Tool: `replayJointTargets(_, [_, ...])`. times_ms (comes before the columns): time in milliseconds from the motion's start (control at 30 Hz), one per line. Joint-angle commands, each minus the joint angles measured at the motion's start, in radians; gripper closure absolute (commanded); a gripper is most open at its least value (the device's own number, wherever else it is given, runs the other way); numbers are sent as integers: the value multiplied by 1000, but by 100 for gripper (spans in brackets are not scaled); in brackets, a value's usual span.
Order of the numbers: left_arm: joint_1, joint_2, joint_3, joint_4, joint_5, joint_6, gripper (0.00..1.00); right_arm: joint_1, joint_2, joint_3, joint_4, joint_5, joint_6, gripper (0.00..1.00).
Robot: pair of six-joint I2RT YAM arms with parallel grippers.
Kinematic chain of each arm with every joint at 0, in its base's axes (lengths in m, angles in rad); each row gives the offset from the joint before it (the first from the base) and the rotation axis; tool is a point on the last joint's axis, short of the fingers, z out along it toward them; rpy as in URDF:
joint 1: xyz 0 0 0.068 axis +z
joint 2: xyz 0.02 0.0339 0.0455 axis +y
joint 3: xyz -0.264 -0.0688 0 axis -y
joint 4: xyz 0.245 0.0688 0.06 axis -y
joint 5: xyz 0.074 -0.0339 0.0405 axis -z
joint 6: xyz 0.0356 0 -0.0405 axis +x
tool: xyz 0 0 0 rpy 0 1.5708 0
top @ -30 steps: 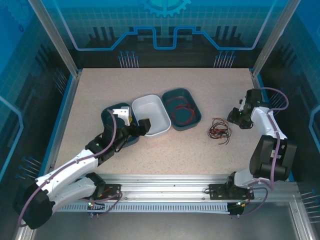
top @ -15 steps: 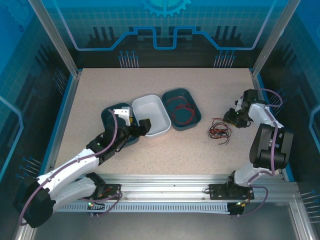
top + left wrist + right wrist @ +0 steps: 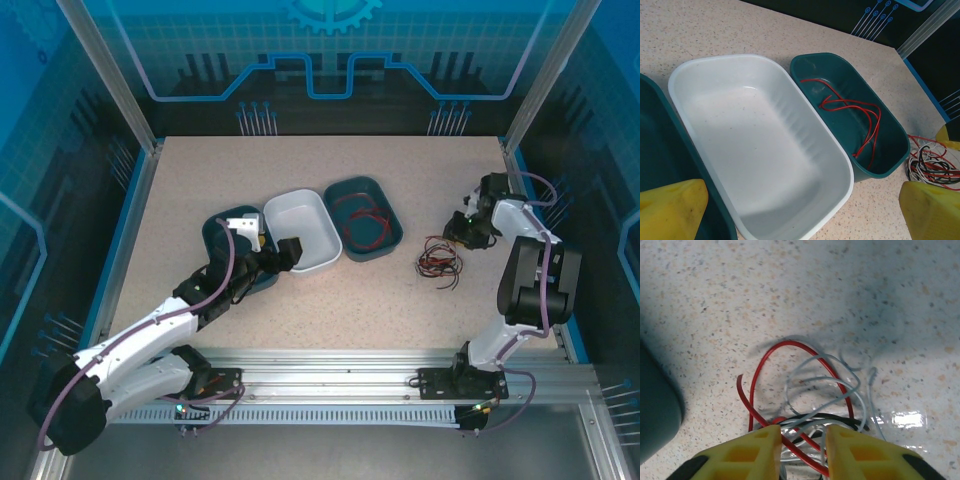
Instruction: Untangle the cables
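Observation:
A tangle of red, black and whitish cables (image 3: 438,260) lies on the speckled table right of the trays. My right gripper (image 3: 462,232) stands low over the tangle's far end. Its yellow fingers are a narrow gap apart, with red, black and whitish cables (image 3: 810,390) running between and under them; the right gripper (image 3: 802,440) is open. More red cables (image 3: 362,220) lie loose in the right teal tray (image 3: 815,62). My left gripper (image 3: 800,215) hangs wide open over the near end of the white tray (image 3: 755,135), holding nothing. The table tangle (image 3: 935,165) shows at that view's right edge.
Three trays sit in a row mid-table: a teal tray (image 3: 213,234) partly under my left arm, the white tray (image 3: 300,230), and the teal tray (image 3: 340,186) with red cables. Blue rails edge the table on both sides.
The right arm has folded in and its gripper has shifted a little toward the trays, staying at the tangle, with its fingers closer together. The left arm has not moved.

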Motion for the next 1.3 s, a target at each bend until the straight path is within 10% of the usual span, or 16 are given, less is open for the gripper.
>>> replayJointTargets(0, [7, 1, 14, 0, 7, -6, 1, 29, -6, 25, -19, -1, 0, 77])
replayJointTargets(700, [7, -31, -10, -10, 5, -16, 1, 49, -92, -67, -64, 104, 2, 56])
replayJointTargets(1267, [6, -61, -26, -26, -7, -21, 1, 50, -125, -43, -36, 117, 9, 88])
